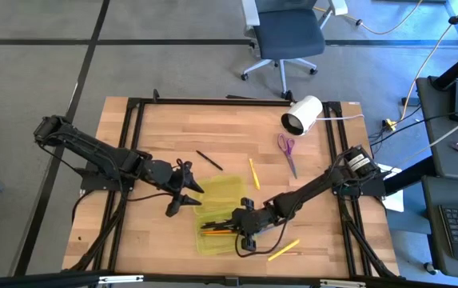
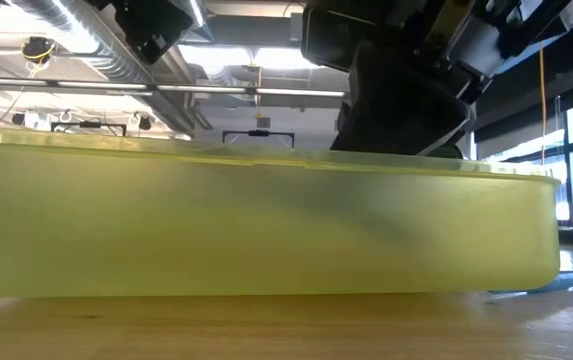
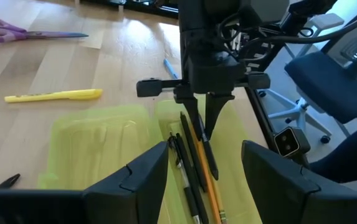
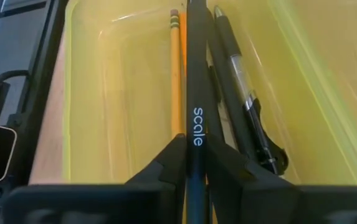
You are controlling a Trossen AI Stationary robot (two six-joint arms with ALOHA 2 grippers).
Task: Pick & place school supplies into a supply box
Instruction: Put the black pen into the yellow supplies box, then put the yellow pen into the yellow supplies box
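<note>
One black pen we grip in the right gripper, lengthwise over the supply box, seemingly just above its floor; left gripper hovers released.

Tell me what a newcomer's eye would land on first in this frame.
First, the right gripper low in the yellow-green supply box near the table's front edge, pinching a black pen printed "scale" beside an orange pencil and another black pen already lying inside. Next, the left gripper, open, beside the box lid. Farther back lie purple scissors and a white cylinder.
</note>
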